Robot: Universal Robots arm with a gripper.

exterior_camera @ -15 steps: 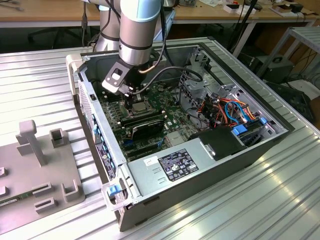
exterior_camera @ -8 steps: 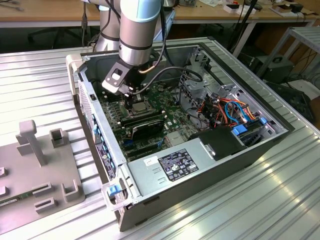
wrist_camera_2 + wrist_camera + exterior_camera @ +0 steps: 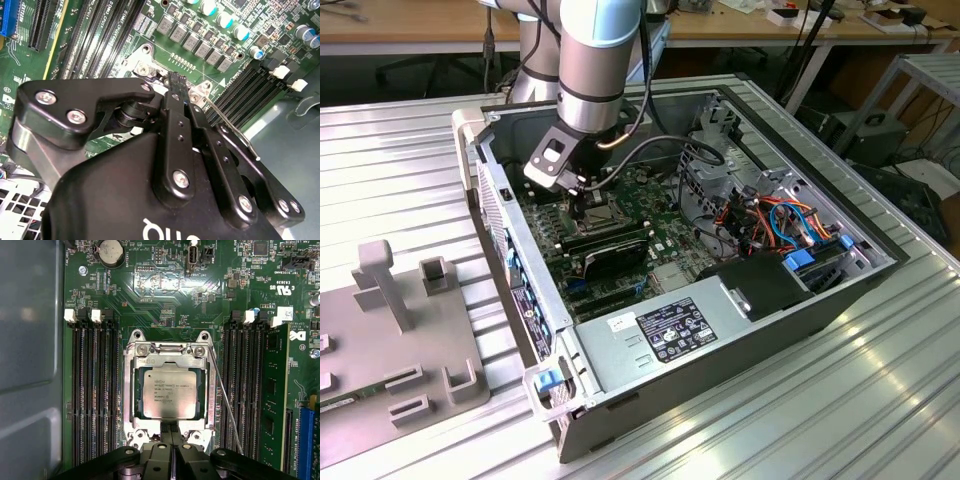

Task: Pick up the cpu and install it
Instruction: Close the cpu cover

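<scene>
Gripper (image 3: 171, 428) closed beside cpu (image 3: 166, 392) (lettered top).

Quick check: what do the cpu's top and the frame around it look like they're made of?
The cpu: dull silver-grey metal top, matte, with only a soft sheen and dark print. The frame around it: bare bright metal, likely steel, glinting along its edges.
</scene>
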